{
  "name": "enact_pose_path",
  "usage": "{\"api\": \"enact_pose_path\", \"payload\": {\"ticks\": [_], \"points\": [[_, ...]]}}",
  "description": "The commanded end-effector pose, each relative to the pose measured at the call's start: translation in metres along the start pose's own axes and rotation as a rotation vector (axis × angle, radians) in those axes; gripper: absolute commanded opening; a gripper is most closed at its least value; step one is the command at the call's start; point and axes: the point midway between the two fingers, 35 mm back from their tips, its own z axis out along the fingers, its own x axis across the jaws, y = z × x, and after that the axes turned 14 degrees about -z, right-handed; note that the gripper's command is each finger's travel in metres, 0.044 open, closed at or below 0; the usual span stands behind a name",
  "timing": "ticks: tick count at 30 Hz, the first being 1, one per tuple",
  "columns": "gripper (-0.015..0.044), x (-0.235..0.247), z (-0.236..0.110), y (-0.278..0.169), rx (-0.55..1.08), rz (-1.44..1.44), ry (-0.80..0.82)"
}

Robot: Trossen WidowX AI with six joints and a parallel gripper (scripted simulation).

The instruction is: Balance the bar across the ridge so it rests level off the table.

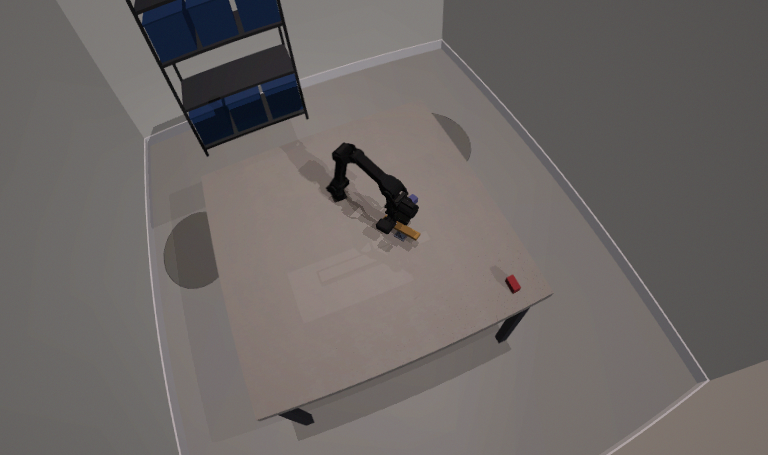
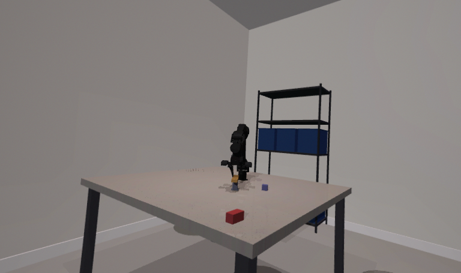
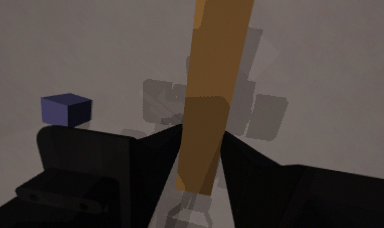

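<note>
One unmarked orange bar [image 3: 215, 88] clamped between the fingers of the hand [image 3: 200, 153].

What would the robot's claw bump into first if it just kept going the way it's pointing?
The gripper, shut on the orange bar, points down. Probably the small ridge under the bar comes first, then the table; depth is unclear.

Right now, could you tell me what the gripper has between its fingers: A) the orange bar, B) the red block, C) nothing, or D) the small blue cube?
A: in the wrist view the gripper is shut on the orange bar, which runs out between its dark fingers.
</note>
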Motion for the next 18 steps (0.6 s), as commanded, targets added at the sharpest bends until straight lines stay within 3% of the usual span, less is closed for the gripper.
{"api": "enact_pose_path", "payload": {"ticks": [1,8,14,18], "points": [[0.0,0.0,0.0,0.0,0.0,0.0,0.0],[0.0,0.0,0.0,0.0,0.0,0.0,0.0],[0.0157,0.0,0.0,0.0,0.0,0.0,0.0],[0.0167,0.0,0.0,0.0,0.0,0.0,0.0]]}}
